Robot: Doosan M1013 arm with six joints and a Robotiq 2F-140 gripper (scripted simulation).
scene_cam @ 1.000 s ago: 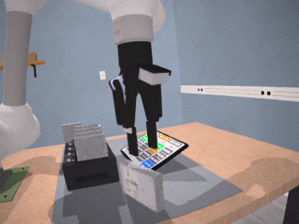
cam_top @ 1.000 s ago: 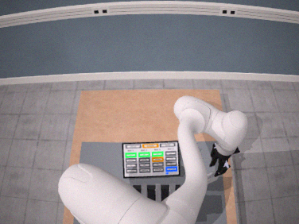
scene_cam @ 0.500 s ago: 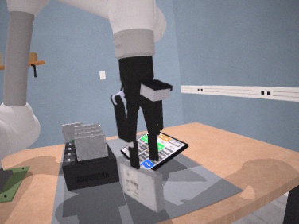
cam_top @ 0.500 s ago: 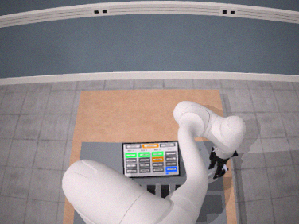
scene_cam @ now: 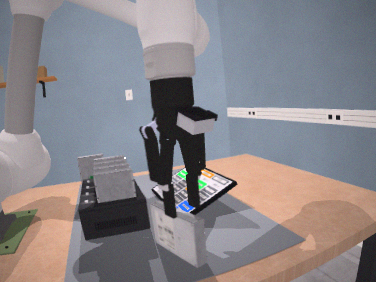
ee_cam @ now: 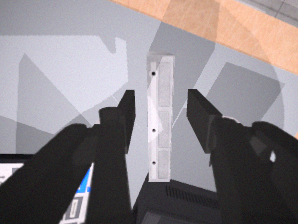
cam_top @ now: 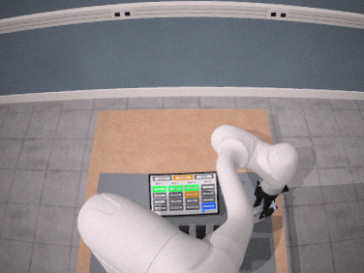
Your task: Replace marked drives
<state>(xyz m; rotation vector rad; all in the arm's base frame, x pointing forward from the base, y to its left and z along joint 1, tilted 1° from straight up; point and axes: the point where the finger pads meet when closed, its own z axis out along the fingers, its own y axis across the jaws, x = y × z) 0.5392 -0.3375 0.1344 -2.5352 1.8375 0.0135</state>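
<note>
exterior view shows the claw pointing down over a pale drive; the drive stands upright on a narrow side on the grey mat, with a printed label on its broad face; it is outside the dock, near it and well clear of its bays.

the claw is released, its fingers partly spread; in the wrist view one finger stands on each side of the drive's long upper edge, with a strip of mat showing between each finger and the drive, so nothing is grasped; that edge carries three small dark holes in a row.

the black dock sits on the mat; several pale drives stand packed side by side in it, and another drive shows behind them, a little apart; the arm covers much of the dock from above, and i cannot tell the state of every bay.

the screen lies beside the dock; from above it shows three green cells side by side, an orange cell under the third green one, another orange cell in the top strip, and a blue cell in the lower right corner; the lettering is too small to read; the mat lies on the wooden surface.
</note>
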